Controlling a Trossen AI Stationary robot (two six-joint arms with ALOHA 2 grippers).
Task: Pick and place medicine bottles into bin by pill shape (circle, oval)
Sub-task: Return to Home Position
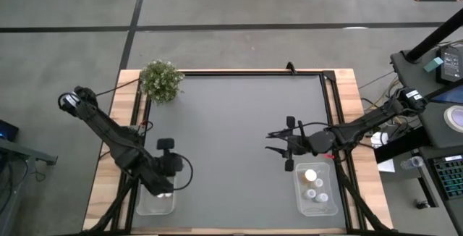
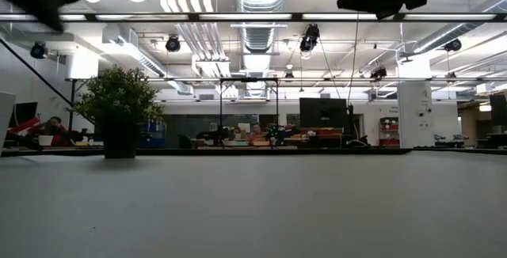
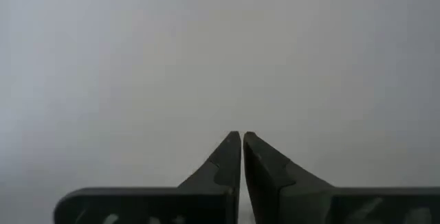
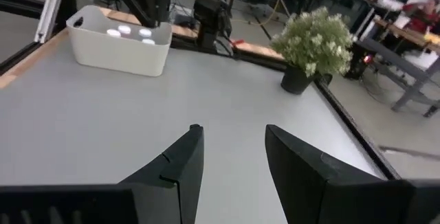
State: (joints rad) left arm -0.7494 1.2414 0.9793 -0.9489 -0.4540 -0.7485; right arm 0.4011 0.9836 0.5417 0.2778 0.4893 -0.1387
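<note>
Two pale bins stand near the table's front edge. The right bin [image 1: 316, 190] holds several medicine bottles, one with an amber body [image 1: 310, 174], all with white caps. The left bin [image 4: 120, 43] shows several white caps [image 4: 134, 33] over its rim. My left gripper [image 3: 242, 137] hangs shut over the left bin's side, with only bare grey table ahead of it. My right gripper [image 4: 234, 133] is held level above the table beside the right bin, open, with nothing between its fingers.
A green potted plant [image 1: 160, 79] stands at the far left corner. The grey mat [image 1: 231, 135] lies bare between the two arms. A black frame rail [image 1: 249, 72] runs along the far edge. People and desks show in the room beyond.
</note>
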